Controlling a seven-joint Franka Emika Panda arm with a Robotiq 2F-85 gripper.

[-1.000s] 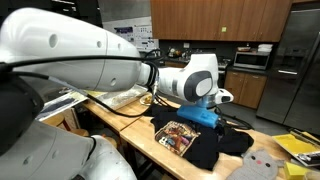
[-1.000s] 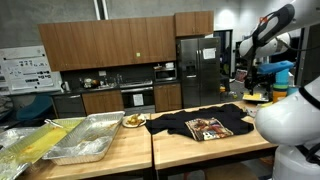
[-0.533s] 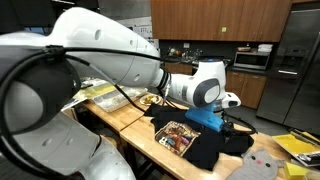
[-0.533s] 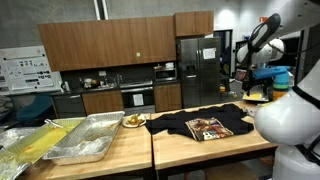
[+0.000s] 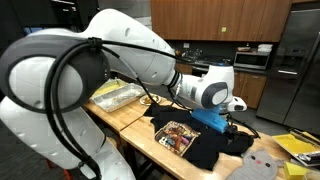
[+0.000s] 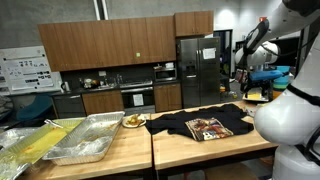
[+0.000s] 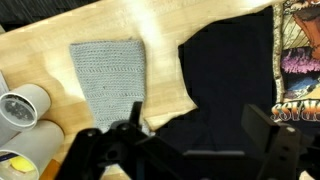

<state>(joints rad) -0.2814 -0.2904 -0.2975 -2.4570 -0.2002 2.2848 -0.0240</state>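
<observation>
2 dark fingers (image 7: 133, 120) of the gripper (image 7: 195, 118) stand wide apart at the bottom of the wrist view, with nothing between them. It hangs over the black T-shirt (image 7: 225, 90), which lies spread flat on the wooden table (image 7: 60, 30). The shirt's colourful print (image 7: 300, 60) sits at the right edge of that view. Just beside the shirt's left edge lies a grey knitted cloth (image 7: 108, 85), its lower right corner touching or slightly overlapping the black fabric. 2 pale cups (image 7: 25, 115) stand near the cloth at the lower left.

In an exterior view the gripper (image 5: 228, 120) is high over the far side of the shirt (image 5: 195, 145), well clear of the fabric; it does not touch it. The print (image 5: 178, 136) faces up near the table's front edge. Metal trays (image 6: 90, 138) stand well apart from the shirt (image 6: 175, 125) at the other end of the table.

Compared with 1 second ago, the arm (image 5: 130, 50) has swung across the camera: its big white links now arch higher and further toward the middle of the picture, and the wrist has shifted slightly toward the fridge side. In the exterior view from further off, the arm's upper part has also moved a little, while the gripper end stays over the same end of the table. The shirt, print and trays lie just as before.
</observation>
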